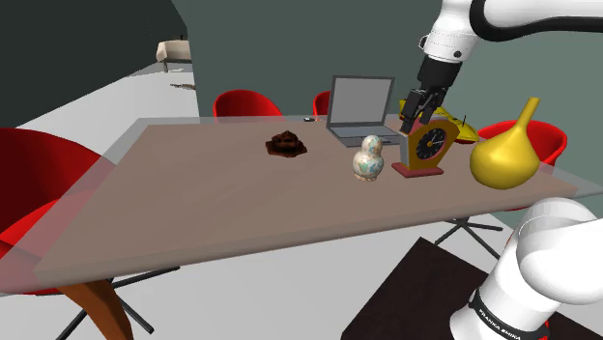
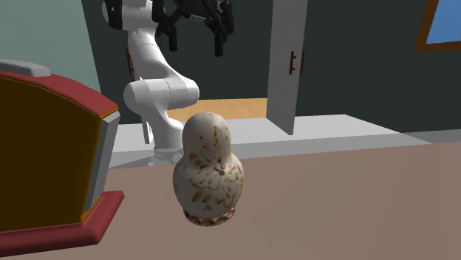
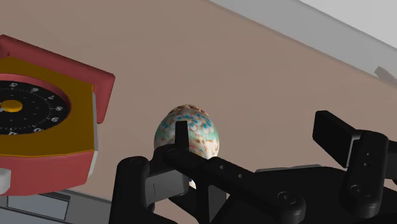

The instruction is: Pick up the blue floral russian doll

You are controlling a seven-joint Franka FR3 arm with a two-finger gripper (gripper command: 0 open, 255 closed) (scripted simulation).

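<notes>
The fingers (image 3: pixel 333 130) of the black gripper (image 1: pixel 421 114) hang spread wide apart, clasping nothing, above the brown table (image 1: pixel 222 198), where the pale, blue-and-brown flowered Russian doll (image 1: pixel 368 158) stands upright just beside the red-and-yellow clock (image 1: pixel 426 145).

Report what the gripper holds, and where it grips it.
Nothing is held: the gripper hangs open, jaws apart, clear of the doll.

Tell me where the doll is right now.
In the shoulder view the doll stands upright on the table, just left of the clock and in front of the laptop.
</notes>
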